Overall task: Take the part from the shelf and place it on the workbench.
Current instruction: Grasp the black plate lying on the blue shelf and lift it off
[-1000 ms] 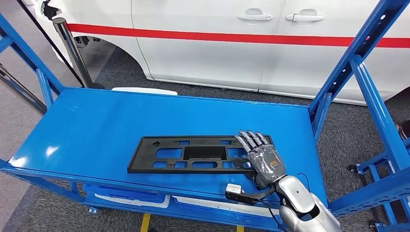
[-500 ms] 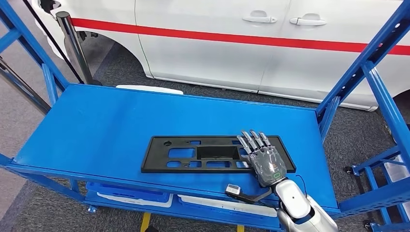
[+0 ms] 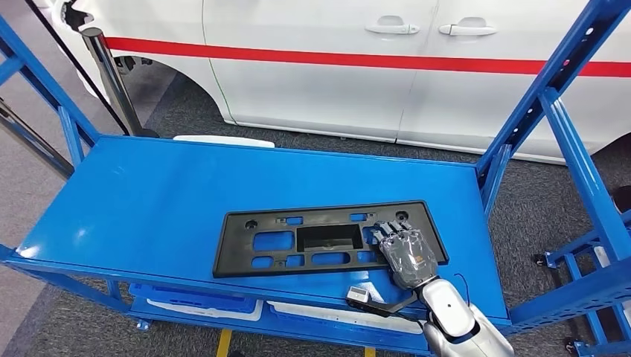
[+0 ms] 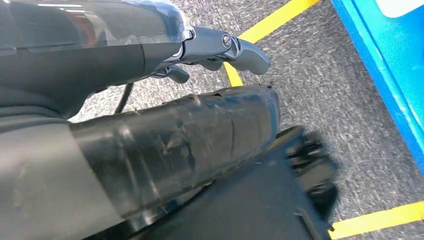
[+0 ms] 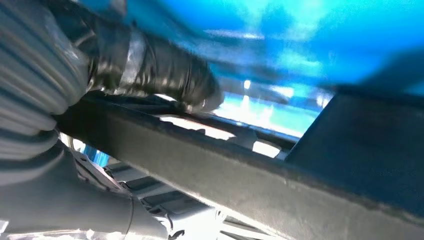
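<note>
The part (image 3: 312, 238) is a long flat black plate with several cut-outs, lying near the front of the blue shelf (image 3: 149, 193), slightly skewed. My right hand (image 3: 405, 253) lies on the plate's right end, its fingers curled down into a cut-out. In the right wrist view the taped thumb (image 5: 165, 75) sits on one side of the plate's dark edge (image 5: 250, 175), so the hand grips the plate. My left hand (image 4: 190, 135) hangs over the grey floor, its fingers (image 4: 240, 47) apart and holding nothing.
A white car (image 3: 335, 74) with a red stripe stands behind the shelf. Blue uprights (image 3: 554, 97) rise at the right, and a black post (image 3: 108, 74) at the back left. Trays (image 3: 193, 301) sit on the lower level. Yellow floor lines (image 4: 265, 22) run beside the shelf's blue edge (image 4: 390, 65).
My right hand's fingers, stretched flat over the plate earlier, have curled into it. The plate has turned a little, its right end swinging away from me. The camera swayed slightly.
</note>
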`<state>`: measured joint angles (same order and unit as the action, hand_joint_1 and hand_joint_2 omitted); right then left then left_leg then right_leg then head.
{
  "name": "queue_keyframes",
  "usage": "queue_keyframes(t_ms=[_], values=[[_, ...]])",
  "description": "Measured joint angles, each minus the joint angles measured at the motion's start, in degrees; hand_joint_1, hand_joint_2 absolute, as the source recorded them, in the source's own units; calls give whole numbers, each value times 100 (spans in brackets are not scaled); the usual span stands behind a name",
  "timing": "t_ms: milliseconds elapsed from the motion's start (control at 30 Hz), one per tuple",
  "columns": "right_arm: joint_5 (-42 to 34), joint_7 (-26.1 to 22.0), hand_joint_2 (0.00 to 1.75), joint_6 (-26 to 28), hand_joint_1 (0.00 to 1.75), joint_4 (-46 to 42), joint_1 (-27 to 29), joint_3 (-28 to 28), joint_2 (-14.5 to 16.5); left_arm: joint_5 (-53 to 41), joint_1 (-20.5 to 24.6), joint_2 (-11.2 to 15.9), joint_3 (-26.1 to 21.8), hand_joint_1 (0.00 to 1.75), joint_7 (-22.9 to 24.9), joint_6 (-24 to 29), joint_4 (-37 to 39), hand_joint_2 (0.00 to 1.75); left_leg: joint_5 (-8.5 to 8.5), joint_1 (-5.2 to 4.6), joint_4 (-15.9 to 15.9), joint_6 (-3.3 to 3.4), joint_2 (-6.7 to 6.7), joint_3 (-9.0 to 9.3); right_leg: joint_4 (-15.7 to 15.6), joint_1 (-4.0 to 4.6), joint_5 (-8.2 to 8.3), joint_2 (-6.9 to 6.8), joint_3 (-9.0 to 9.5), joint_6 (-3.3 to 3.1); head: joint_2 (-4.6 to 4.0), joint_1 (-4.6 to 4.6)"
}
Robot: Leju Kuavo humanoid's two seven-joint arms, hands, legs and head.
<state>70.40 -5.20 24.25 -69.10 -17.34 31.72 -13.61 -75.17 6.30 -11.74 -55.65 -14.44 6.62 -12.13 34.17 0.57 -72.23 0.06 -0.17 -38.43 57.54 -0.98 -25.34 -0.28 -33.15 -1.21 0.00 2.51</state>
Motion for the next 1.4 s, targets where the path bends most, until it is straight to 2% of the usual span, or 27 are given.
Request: queue_keyframes(t_ms=[33, 67, 100, 133, 200, 233, 333, 367, 433, 500, 533, 567, 600, 667, 700, 733, 833, 900, 933, 1000, 1033, 1067, 1100, 1167, 1200, 1267, 1400], values=[[-10, -23, 175, 12, 175, 8, 23, -19, 11, 1, -8, 1, 0, 0, 3, 4, 0, 0, 20, 11, -175, -15, 0, -82, 2, -1, -1, -1, 0, 1, 0, -1], [-28, -48, 175, 22, 175, 13, 50, -42, 20, 2, -14, 2, 0, 0, 5, 9, 0, 0, -73, 22, -128, -24, 1, -59, 6, -6, -3, 0, 3, 6, 0, 0], [-51, -70, 175, 30, 175, 16, 78, -68, 29, 3, -16, 3, 0, 0, 6, 12, 0, 0, -256, 31, 137, -30, 1, 68, 14, -14, -8, 2, 8, 17, 0, -1], [-84, -93, 175, 34, 175, 13, 103, -99, 40, 5, -13, 4, 0, 0, 6, 15, 0, 0, -471, 41, 559, -32, 2, 266, 31, -21, -19, 5, 10, 36, 0, 0], [-155, -132, 175, 33, 175, -8, 132, -168, 55, 7, -2, 4, 1, 0, 5, 19, 0, 0, -711, 31, 1233, -5, -9, 581, 77, -14, -41, 17, -9, 102, 0, 3], [-184, -145, 175, 30, 175, -23, 142, -201, 58, 8, 0, 4, 2, 0, 4, 20, 0, 0, -736, 21, 1383, 24, -15, 643, 90, -3, -42, 24, -22, 142, 0, 6], [-227, -151, 175, 26, 175, -49, 168, -280, 60, 9, -5, 5, 2, 0, 4, 22, 0, 0, -755, 5, 1424, 147, -21, 644, 85, -13, -35, 34, -32, 251, 0, 8], [-237, -156, 175, 31, 175, -61, 180, -302, 61, 11, -2, 5, 2, 0, 4, 26, 0, 0, -774, 9, 1447, 191, -17, 650, 156, -25, -94, 34, -64, 277, 0, 9], [-250, -178, 175, 66, 175, -111, 220, -334, 62, 22, 7, 4, 2, 0, 4, 35, 0, 0, -805, 16, 1480, 260, -10, 651, 641, -36, -391, 31, -288, 307, 0, 11], [-242, -202, 175, 169, 175, -226, 319, -370, 63, 45, 4, 4, 2, 0, 4, 48, 0, 0, -803, -2, 1475, 291, -10, 637, 1398, -33, -721, 31, -651, 320, 0, 12], [-224, -209, 175, 250, 175, -314, 388, -391, 64, 56, -3, 4, 2, 0, 4, 56, 0, 0, -796, -12, 1470, 299, -13, 637, 1638, -33, -770, 31, -772, 320, 0, 12], [-199, -211, 175, 338, 175, -411, 456, -409, 67, 65, -10, 4, 2, 0, 3, 66, 0, 0, -788, -19, 1461, 303, -17, 638, 1704, -32, -727, 31, -813, 315, 0, 12], [-161, -212, 175, 443, 175, -538, 522, -421, 75, 73, -16, 4, 1, 0, -1, 74, 0, 0, -775, -24, 1448, 301, -23, 642, 1529, -31, -573, 31, -740, 300, 0, 12], [-49, -206, 175, 682, 175, -867, 647, -428, 107, 103, -22, -1, 0, 0, -31, 78, 0, 0, -735, -32, 1416, 275, -30, 652, 785, -20, -207, 30, -389, 248, 0, 12], [15, -199, 175, 814, 175, -1067, 716, -430, 140, 124, -23, -4, -1, 0, -53, 70, 0, 0, -711, -40, 1392, 251, -31, 650, 445, -5, -93, 33, -230, 221, 0, 11], [81, -184, 175, 945, 175, -1291, 794, -430, 190, 147, -23, -6, -2, 0, -75, 57, 0, 0, -694, -47, 1379, 225, -30, 646, 251, 13, -57, 35, -141, 201, 0, 10], [227, -146, 175, 1258, 175, -1931, 1038, -411, 383, 199, -33, -6, -11, 0, -114, 25, 0, 0, -663, -49, 1385, 137, -27, 648, 170, 30, -83, 39, -112, 139, 0, 9], [328, -138, 175, 1398, 175, -2262, 1157, -377, 499, 230, -44, -5, -16, 0, -140, 20, 0, 0, -523, -41, 1215, 69, -22, 589, 130, -1, -76, 33, -85, 73, 0, 2], [394, -135, 175, 1443, 175, -2398, 1204, -353, 553, 251, -47, -4, -19, 0, -161, 15, 0, 0, -372, -34, 967, 38, -19, 477, 113, -14, -73, 27, -72, 42, 0, -2], [543, -132, 175, 1486, 175, -2628, 1305, -301, 657, 290, -53, -4, -27, 0, -227, -8, 0, 0, -30, -20, 237, -5, -17, 127, 112, -7, -81, 15, -68, 4, -1, -8], [618, -137, 175, 1494, 175, -2731, 1364, -277, 709, 312, -59, -4, -34, 0, -270, -29, 0, 0, 65, -12, -79, -20, -16, -36, 114, -2, -86, 12, -66, -3, -1, -7], [686, -147, 175, 1497, 175, -2813, 1421, -254, 756, 333, -67, -4, -43, 0, -312, -54, 0, 0, 55, -7, -223, -28, -15, -119, 117, 1, -91, 12, -62, -7, -1, -7], [753, -163, 175, 1498, 175, -2885, 1475, -226, 803, 351, -75, -4, -52, 0, -351, -81, 0, 0, -67, -1, -145, -30, -15, -97, 120, 2, -97, 17, -53, -7, -1, -8], [868, -193, 175, 1498, 175, -2986, 1553, -169, 885, 378, -78, -3, -66, 0, -407, -120, 0, 0, -485, 5, 582, -11, -14, 226, 126, 3, -116, 28, -22, 10, 0, -7], [926, -202, 175, 1499, 175, -3027, 1580, -142, 926, 388, -75, -2, -73, 0, -429, -137, 0, 0, -631, 0, 966, 6, -14, 406, 134, 14, -129, 32, -12, 28, 0, -6], [1037, -203, 175, 1504, 175, -3092, 1624, -93, 1000, 410, -68, -2, -93, 0, -467, -173, 0, 0, -730, -17, 1352, 53, -21, 581, 145, 34, -140, 35, -10, 81, 0, -4], [1208, -201, 175, 1509, 175, -3191, 1683, 16, 1105, 430, -90, 2, -141, 0, -484, -214, 0, 175, -759, -20, 1413, 171, -26, 599, 168, 32, -162, 37, -17, 198, 0, -3]])
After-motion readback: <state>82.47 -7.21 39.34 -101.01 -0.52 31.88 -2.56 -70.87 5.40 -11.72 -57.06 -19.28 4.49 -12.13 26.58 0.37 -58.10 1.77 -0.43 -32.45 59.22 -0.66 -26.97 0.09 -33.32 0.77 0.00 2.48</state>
